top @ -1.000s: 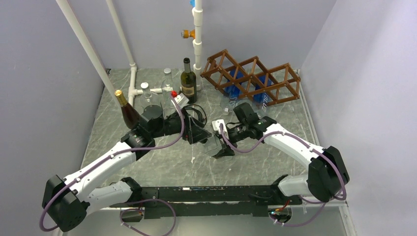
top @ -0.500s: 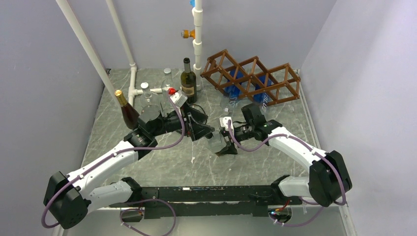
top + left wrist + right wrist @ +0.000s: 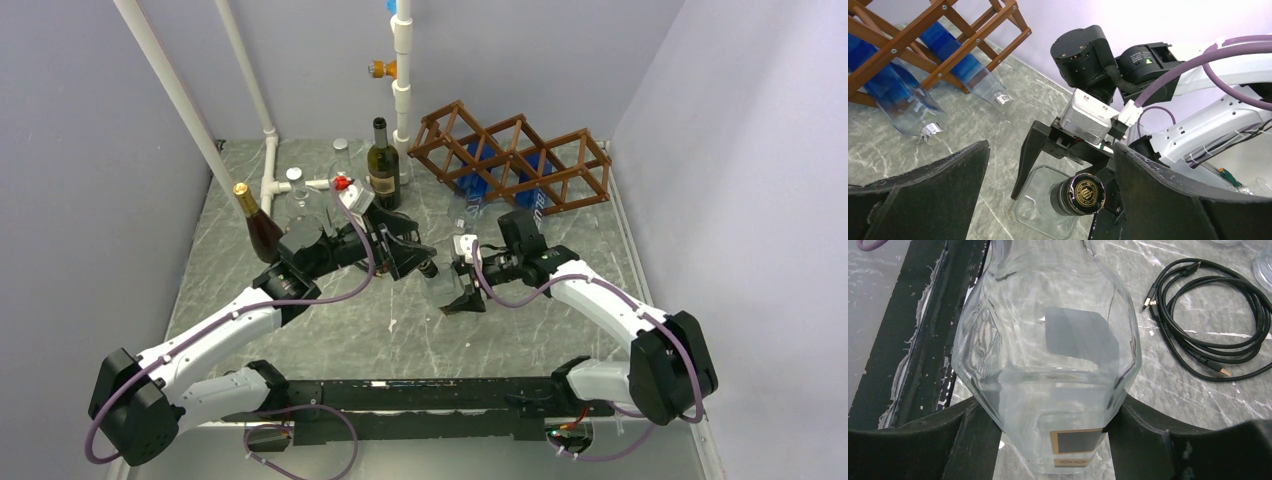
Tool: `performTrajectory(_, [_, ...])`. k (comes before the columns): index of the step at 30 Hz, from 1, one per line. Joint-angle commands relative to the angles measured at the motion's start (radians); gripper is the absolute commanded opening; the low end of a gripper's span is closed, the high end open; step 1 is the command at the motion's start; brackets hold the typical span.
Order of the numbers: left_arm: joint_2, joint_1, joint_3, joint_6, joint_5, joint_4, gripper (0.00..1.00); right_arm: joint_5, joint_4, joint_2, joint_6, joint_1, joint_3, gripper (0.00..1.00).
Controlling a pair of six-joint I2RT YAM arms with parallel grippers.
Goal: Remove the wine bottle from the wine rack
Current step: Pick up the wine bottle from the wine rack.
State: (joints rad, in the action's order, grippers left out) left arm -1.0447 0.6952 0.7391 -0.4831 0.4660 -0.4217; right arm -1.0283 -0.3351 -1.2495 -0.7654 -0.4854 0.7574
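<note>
A clear square glass wine bottle (image 3: pixel 1048 340) with a black cap (image 3: pixel 1085 192) lies tilted above the table's middle, off the rack. My right gripper (image 3: pixel 1048 440) is shut on its base, a finger pressed to each side. In the top view the bottle (image 3: pixel 443 285) sits between the two arms. My left gripper (image 3: pixel 1050 150) is open, with its fingers (image 3: pixel 938 190) wide on either side of the cap and touching nothing. The brown wooden wine rack (image 3: pixel 515 155) stands at the back right.
Two blue-tinted bottles (image 3: pixel 903 100) rest in the rack's lower cells. A dark green bottle (image 3: pixel 382 165) stands by the white pipe (image 3: pixel 402 70). A brown gold-topped bottle (image 3: pixel 260 228) stands at the left. Glassware (image 3: pixel 297 190) sits nearby. A black cable (image 3: pixel 1208 330) lies coiled on the table.
My left jaws have spread wider around the bottle's cap. The right gripper has shifted a little to the right with the bottle.
</note>
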Motion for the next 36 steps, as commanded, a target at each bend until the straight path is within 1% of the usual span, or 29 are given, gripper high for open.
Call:
performTrajectory(1, [0.018,0.003,0.025,-0.005,-0.062,-0.046,1.0,-0.12,0.102,0.054,-0.002,0.015,0.014,0.0])
performTrajectory(5, [0.041,-0.006,0.019,-0.026,-0.137,-0.01,0.99,-0.123,0.103,0.058,-0.003,0.024,0.011,0.0])
performTrajectory(7, [0.05,-0.014,0.013,-0.023,-0.124,-0.015,1.0,-0.126,0.103,0.061,-0.006,0.026,0.009,0.0])
performTrajectory(11, [0.085,-0.024,-0.027,0.004,-0.09,-0.075,1.0,-0.129,0.103,0.064,-0.008,0.031,0.008,0.0])
performTrajectory(14, [0.118,-0.025,-0.054,0.051,-0.032,-0.12,0.99,-0.133,0.115,0.066,0.004,0.039,0.002,0.0])
performTrajectory(18, [0.146,-0.023,-0.079,0.131,0.053,-0.127,0.99,-0.136,0.147,0.066,0.025,0.052,-0.012,0.0])
performTrajectory(21, [0.175,-0.002,-0.121,0.195,0.018,-0.131,1.0,-0.139,0.176,0.066,0.039,0.061,-0.023,0.0])
performTrajectory(24, [0.199,0.057,-0.165,0.297,-0.036,-0.148,0.99,-0.148,0.194,0.062,0.047,0.071,-0.031,0.0])
performTrajectory(29, [0.168,0.146,-0.199,0.45,-0.07,-0.181,1.0,-0.181,0.183,0.059,0.021,0.08,-0.034,0.0])
performTrajectory(31, [0.141,0.153,-0.213,0.47,-0.059,-0.227,1.0,-0.19,0.169,0.06,0.004,0.082,-0.035,0.0])
performTrajectory(36, [0.046,0.152,-0.221,0.465,-0.03,-0.358,1.0,-0.194,0.156,0.061,-0.015,0.085,-0.035,0.0])
